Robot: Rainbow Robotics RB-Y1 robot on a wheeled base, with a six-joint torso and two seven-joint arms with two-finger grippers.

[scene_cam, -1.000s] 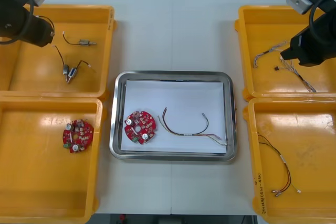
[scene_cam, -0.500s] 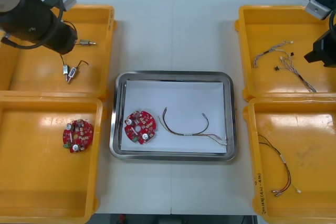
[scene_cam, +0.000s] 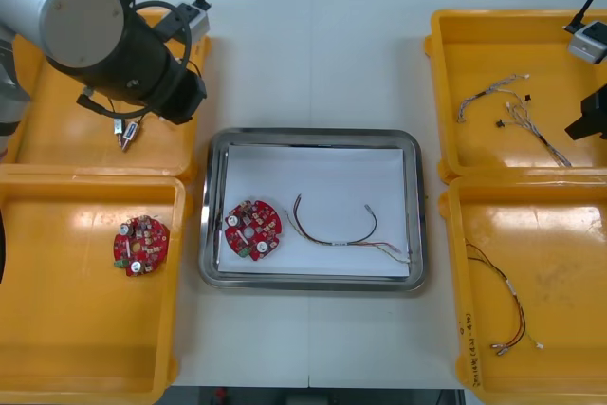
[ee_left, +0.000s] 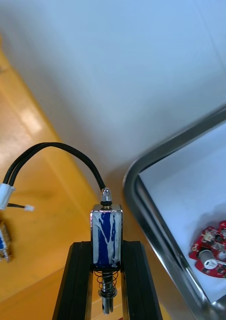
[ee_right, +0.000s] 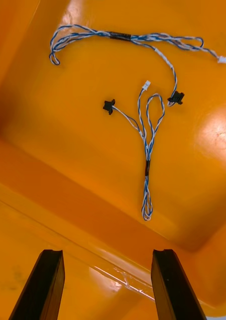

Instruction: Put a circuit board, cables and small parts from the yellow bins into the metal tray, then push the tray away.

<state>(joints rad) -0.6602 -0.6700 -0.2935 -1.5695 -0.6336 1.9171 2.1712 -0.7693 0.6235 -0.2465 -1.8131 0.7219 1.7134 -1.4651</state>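
Note:
My left gripper is shut on a small metal part with a blue stripe and a looping black lead. It hangs over the edge of the far left yellow bin, close to the metal tray's far-left corner. The tray, white inside, holds a round red circuit board and a red and yellow cable. My right gripper stands open with nothing between its fingers, above the far right bin, short of the twisted blue and white cables.
Another small metal part lies in the far left bin. The near left bin holds a second circuit board. A red and yellow cable lies in the near right bin. The right arm sits at the table's right edge.
The left arm has swung right across the far left bin toward the tray, carrying a small metal part out of it. The right arm has drawn back toward the right edge.

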